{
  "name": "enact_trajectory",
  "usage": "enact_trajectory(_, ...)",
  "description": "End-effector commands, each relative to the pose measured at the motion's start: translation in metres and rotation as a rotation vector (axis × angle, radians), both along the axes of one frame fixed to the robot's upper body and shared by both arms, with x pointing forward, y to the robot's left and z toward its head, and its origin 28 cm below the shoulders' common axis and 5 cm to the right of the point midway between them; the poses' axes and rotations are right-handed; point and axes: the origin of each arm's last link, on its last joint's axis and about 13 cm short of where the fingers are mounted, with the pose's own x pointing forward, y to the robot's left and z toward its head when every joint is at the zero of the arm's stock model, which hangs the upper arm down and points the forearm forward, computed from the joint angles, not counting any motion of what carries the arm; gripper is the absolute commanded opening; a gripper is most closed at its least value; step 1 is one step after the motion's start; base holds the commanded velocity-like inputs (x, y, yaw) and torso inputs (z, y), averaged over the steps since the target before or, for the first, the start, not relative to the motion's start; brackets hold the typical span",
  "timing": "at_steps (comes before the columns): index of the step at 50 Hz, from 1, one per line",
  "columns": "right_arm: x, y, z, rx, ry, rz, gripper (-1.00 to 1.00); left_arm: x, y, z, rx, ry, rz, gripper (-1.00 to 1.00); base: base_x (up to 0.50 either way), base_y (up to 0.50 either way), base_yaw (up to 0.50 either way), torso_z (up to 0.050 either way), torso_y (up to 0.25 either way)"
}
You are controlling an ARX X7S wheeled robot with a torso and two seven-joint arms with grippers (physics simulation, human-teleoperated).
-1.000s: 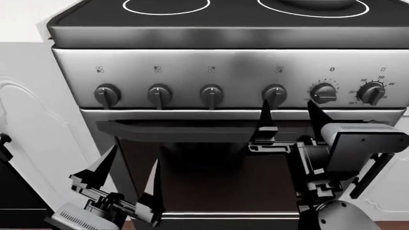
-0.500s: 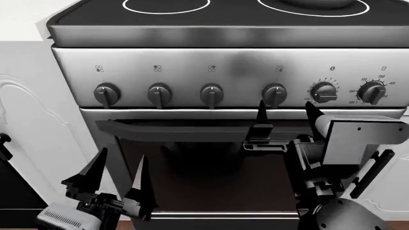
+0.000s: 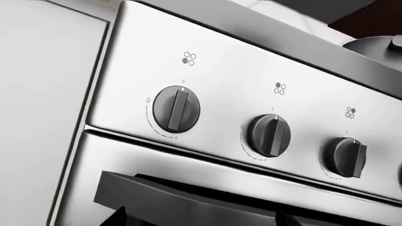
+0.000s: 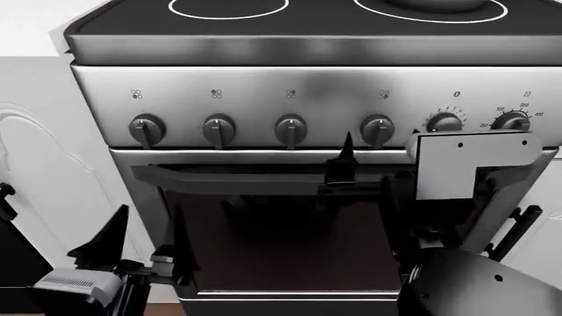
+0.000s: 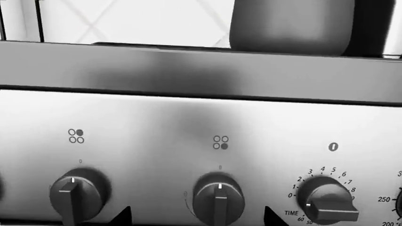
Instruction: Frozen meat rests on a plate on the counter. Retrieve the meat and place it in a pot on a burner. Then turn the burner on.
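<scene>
Black "TIME" beside timer knob (image 5: 326,202)

A stainless-steel stove (image 4: 316,85) fills the view — a row of dark knobs (image 4: 218,130) above a black oven door handle (image 4: 228,178). White panelled cabinet doors (image 4: 44,171) flank it.

Left gripper (image 4: 141,230) down in the lower left of the head view, fingers (image 4: 107,234) pointing up and spread apart, nothing between them. Grey wrist block sitting below, at the bottom left corner. Right gripper (image 4: 380,155) up around centre-right, dark fingers (image 4: 343,161) pointing up, one mostly hidden behind the big pale wrist housing. Looks parted, holding nothing. Right arm rising from the bottom right corner, rounded dark joint lowest. Just finger tips poking in at the bottom edge of both wrist views.
</scene>
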Motion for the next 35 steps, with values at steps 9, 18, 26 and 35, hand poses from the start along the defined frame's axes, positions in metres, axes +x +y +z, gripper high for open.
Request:
enact_trajectory(9, 0.010, 0.004, 0.011, -0.013, 0.080, -0.008, 1.00, 0.001, 0.005, 0.004, -0.059, 0.043, 0.037, 1.00, 0.00, 0.00, 0.00, 0.000, 0.000)
enact_trajectory(18, 0.007, 0.000, 0.021, -0.006, 0.144, -0.001, 1.00, 0.002, 0.006, 0.004, -0.071, 0.052, 0.044, 1.00, 0.00, 0.00, 0.00, 0.000, 0.000)
enact_trajectory(26, 0.003, -0.001, 0.034, -0.039, 0.175, 0.017, 1.00, 0.002, 0.007, 0.005, -0.077, 0.053, 0.048, 1.00, 0.00, 0.00, 0.00, 0.000, 0.000)
enact_trajectory(35, 0.004, -0.002, 0.039, -0.059, 0.161, 0.016, 1.00, 0.003, 0.007, 0.006, -0.083, 0.053, 0.054, 1.00, 0.00, 0.00, 0.00, 0.000, 0.000)
